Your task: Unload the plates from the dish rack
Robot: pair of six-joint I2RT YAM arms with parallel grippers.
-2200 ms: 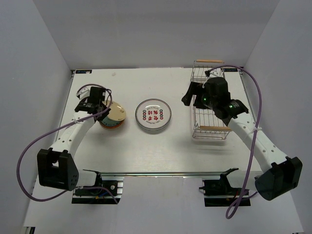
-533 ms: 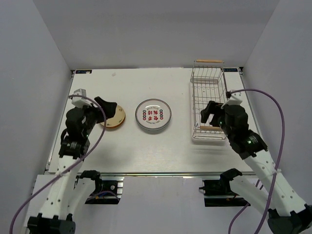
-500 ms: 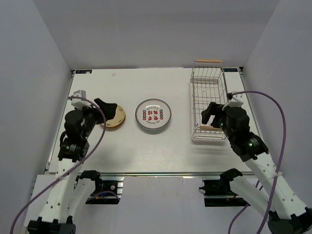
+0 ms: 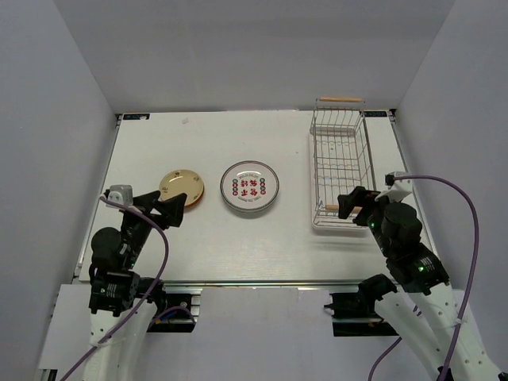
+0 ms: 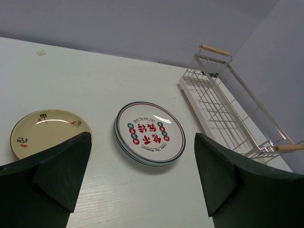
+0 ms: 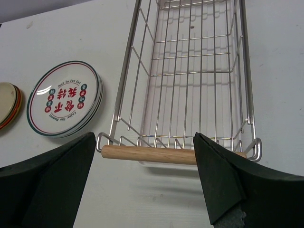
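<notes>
Dish rack [image 4: 340,163]: long rectangular basket of thin silver wire in an open grid, with a smooth round wooden bar [image 6: 171,155] at each short end. It stands on the right of the white tabletop [image 4: 238,246].
White plates [image 4: 249,186]: glossy and round, with a dark banded rim and red round motifs around red characters. They are stacked, rims layered, at the tabletop's centre, left of the rack and apart from it.
Tan-yellow plate [image 4: 182,187]: round, cream-yellow face with small dark and red marks. It lies on an orange-red plate [image 6: 19,103] whose rim peeks out beneath, left of the white stack.
Left claw [image 4: 165,208]: matte black wedge fingers spread wide, nothing held. The tan-yellow plate lies just beyond it.
Right claw [image 4: 359,205]: fingers spread wide, nothing held. It is at the rack's near end, the wooden bar close ahead, not touching.
</notes>
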